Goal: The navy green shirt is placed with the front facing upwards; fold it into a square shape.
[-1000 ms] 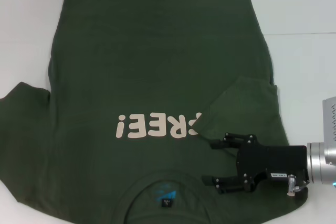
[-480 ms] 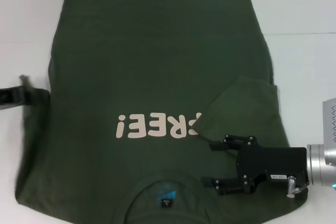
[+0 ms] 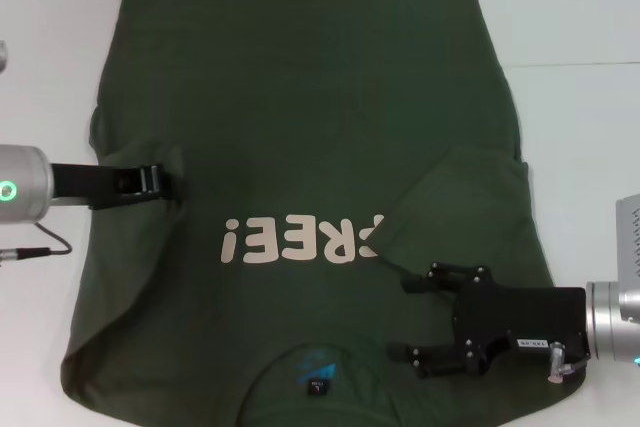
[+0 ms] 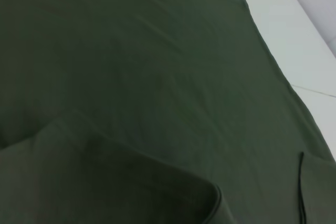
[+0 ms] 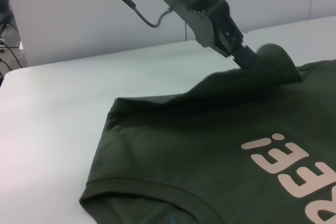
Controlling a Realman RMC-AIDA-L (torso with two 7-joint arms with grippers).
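The white surface holds the navy green shirt, which lies flat with its front up and covers most of it. The cream letters show near the round collar. The right sleeve is folded in over the chest. The left hand pinches the left sleeve and lifts it over the shirt. The right hand hangs low near the collar, its fingers spread apart and holding nothing.
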